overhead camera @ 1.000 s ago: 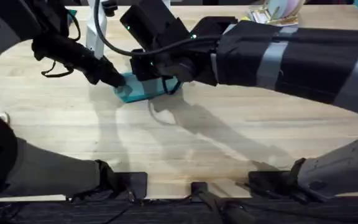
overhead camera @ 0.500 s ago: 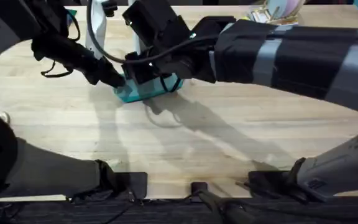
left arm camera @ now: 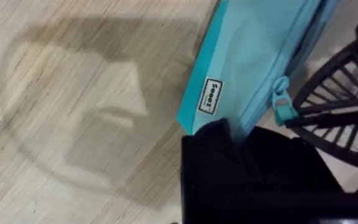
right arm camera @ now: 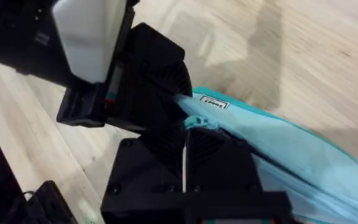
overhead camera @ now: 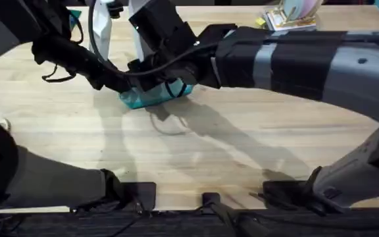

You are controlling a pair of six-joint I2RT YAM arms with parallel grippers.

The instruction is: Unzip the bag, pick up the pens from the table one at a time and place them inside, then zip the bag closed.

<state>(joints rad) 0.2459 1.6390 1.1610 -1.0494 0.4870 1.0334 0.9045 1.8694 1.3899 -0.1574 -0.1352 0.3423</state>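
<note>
— Where's the bag [overhead camera: 151,96]?

— On the table [overhead camera: 229,148], far side, left of the middle, with both arms over it.

— Are they gripping it?

— The left gripper [overhead camera: 122,84] pinches its end corner. The right gripper [right arm camera: 185,134] has its jaws closed on the pull tab [right arm camera: 194,121].

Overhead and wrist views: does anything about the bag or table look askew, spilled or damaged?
Nothing stands out. The teal bag lies intact on the table, its label and pull tab undamaged. Both pincers, left and right, crowd one end of it; nothing spilled.
</note>
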